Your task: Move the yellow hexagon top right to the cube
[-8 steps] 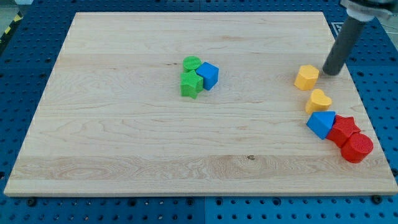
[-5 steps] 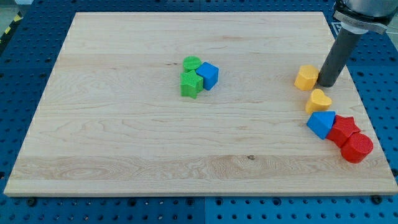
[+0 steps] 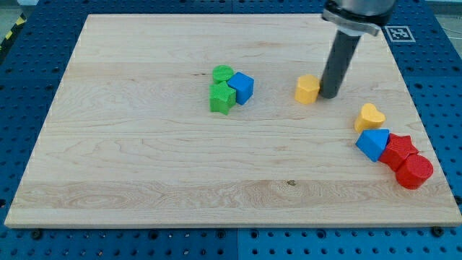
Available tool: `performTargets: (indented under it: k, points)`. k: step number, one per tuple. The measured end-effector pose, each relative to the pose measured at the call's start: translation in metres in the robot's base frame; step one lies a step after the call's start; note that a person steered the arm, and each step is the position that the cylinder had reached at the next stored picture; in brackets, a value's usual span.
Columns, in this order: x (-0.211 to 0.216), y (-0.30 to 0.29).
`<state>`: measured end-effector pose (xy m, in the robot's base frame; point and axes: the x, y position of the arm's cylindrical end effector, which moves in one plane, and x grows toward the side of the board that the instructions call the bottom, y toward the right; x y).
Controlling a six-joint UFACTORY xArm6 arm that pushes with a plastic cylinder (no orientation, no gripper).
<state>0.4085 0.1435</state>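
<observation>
Where my tip [image 3: 328, 95] rests, yellow hexagon [image 3: 308, 89] touches leftward.

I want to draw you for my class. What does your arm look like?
Draw a straight, round, dark grey rod, plain with no markings, ending in my tip. At the view's top it goes into a wider dark collar with a pale silvery ring. No cables or fingers show, and the arm above is cut off by the picture's edge.
</observation>
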Motion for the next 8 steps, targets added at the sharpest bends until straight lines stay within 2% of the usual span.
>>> performTargets:
  k: [1, 3, 5, 8]
  points:
    - [0.000, -0.018]
    - [0.038, -0.025]
    - [0.009, -0.038]
    - [0.005, -0.018]
